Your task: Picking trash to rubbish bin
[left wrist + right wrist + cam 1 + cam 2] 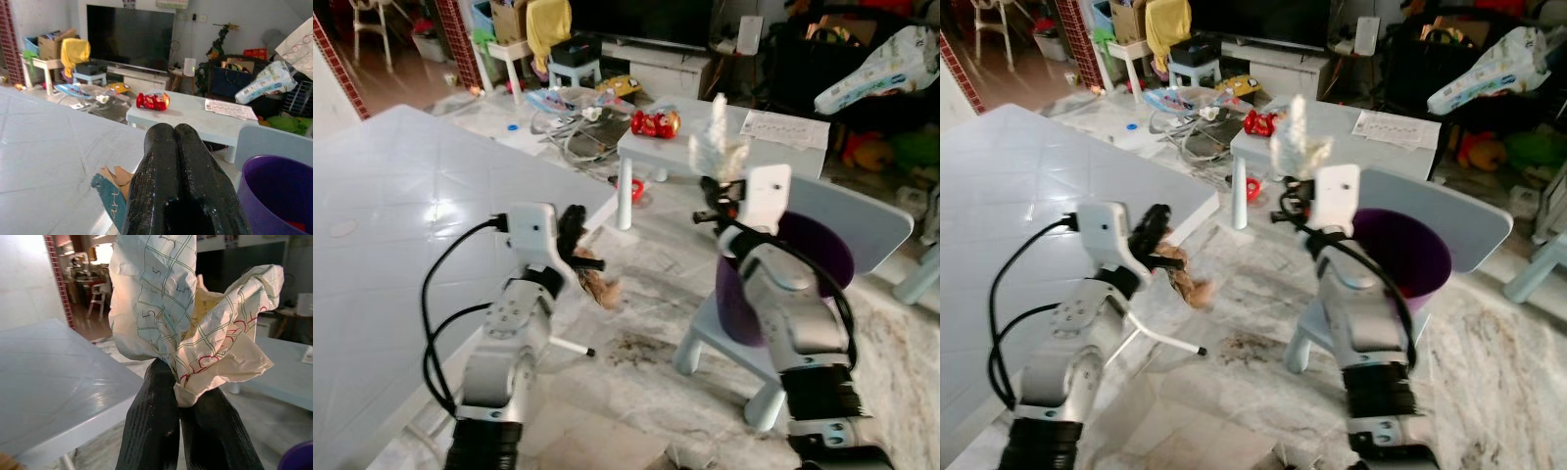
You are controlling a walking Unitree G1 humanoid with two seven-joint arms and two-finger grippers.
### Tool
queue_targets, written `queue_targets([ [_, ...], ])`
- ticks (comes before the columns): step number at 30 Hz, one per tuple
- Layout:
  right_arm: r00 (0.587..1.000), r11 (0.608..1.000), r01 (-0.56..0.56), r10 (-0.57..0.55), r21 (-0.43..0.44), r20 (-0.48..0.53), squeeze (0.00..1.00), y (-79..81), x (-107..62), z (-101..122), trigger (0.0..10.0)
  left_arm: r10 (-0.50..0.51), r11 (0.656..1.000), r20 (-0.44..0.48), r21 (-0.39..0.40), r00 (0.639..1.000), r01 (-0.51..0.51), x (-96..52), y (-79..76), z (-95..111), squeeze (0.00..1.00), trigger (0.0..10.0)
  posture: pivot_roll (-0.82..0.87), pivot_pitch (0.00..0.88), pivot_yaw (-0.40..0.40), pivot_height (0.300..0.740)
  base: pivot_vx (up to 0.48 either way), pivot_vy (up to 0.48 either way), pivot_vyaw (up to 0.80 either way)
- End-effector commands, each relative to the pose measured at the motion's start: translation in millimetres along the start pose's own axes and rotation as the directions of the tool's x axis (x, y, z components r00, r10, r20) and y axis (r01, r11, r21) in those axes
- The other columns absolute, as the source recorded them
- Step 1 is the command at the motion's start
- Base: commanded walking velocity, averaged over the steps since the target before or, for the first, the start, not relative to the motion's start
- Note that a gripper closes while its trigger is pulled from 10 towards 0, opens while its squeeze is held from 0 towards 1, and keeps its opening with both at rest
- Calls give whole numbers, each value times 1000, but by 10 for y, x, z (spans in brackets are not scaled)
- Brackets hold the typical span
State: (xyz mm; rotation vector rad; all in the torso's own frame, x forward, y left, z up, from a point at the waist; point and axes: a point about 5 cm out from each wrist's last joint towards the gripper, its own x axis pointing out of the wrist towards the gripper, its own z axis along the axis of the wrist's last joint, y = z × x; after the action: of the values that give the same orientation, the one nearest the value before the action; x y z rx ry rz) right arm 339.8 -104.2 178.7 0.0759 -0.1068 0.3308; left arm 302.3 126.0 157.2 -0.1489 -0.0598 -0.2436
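Crumpled paper [195,328], creased, printed with a green grid and red marks, pinched between the 2 black ribbed fingers of the right gripper [181,404], raised just above and behind the rim of a round purple bin [1405,257]. Torn brown cardboard scrap [595,282], ragged-edged, clamped in the left gripper [576,250], fingers pressed together, beside the corner of a glossy white table [401,206]. Bin standing on a pale plastic chair [1469,220] over a veined marble floor [1498,372].
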Motion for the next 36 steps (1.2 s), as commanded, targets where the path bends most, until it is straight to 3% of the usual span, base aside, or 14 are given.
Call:
queue_targets([
  [1,1000,1000,13,-13,-9,8,0,-54,2,46,0,-20,1000,8,7,1000,20,8,-45,24,0,3451,-55,22,42,740,0,0,-800],
  [6,1000,1000,17,-17,-8,7,0,-61,2,47,0,-24,1000,4,6,1000,24,9,-50,21,0,2667,-57,24,43,740,0,0,-800],
  [10,1000,1000,19,-19,-10,7,0,-62,0,48,0,-26,1000,2,2,1000,26,9,-53,19,0,2902,-57,25,44,740,0,0,-800],
  [20,999,1000,24,-24,9,26,0,-73,-1,66,0,-20,1000,1,6,1000,20,7,-45,17,0,1882,-57,26,45,740,0,0,-761],
  [22,999,1000,20,-20,-6,27,0,-72,-2,74,0,-20,1000,1,6,1000,20,7,-44,16,0,1569,-57,26,45,740,0,0,0],
  [23,1000,1000,18,-18,-12,25,0,-68,-2,74,0,-18,1000,-1,8,1000,18,6,-39,14,0,824,-58,28,46,740,0,0,0],
  [26,1000,1000,18,-18,-11,22,0,-67,-6,69,0,-8,1000,-9,11,1000,8,6,-26,0,0,0,-58,28,46,740,0,0,0],
  [36,1000,1000,19,-18,-11,22,0,-62,-14,62,0,-7,1000,-5,11,1000,7,20,-10,17,0,0,-59,27,52,740,197,0,0],
])
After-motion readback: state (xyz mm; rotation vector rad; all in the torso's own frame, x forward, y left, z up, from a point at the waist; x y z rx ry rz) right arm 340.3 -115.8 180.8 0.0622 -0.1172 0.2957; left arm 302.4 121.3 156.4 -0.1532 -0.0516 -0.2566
